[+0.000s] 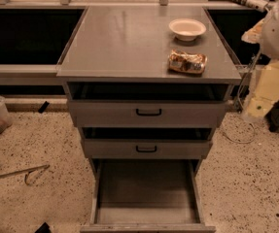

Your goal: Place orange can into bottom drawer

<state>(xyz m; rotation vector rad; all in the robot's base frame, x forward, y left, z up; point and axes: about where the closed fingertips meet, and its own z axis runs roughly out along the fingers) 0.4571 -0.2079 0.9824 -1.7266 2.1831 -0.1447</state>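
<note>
We see the orange can [187,62] lying on the cabinet top [124,42] near a cream bowl [187,29], the bottom drawer [146,193] pulled out below. The gripper [265,89] hangs beside the cabinet's right edge; it is open.

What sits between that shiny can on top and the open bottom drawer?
In the camera view: the top drawer and middle drawer, below the can, above the bottom drawer. The end effector hangs right of the cabinet.

view: one cam, high up, in front of cabinet [148,113], tilted down.
facing: over countertop [129,42]; open bottom drawer [146,188] nearest lens.
range: mid, whole cabinet width fits.
gripper [263,93]: right edge, beside cabinet.
</note>
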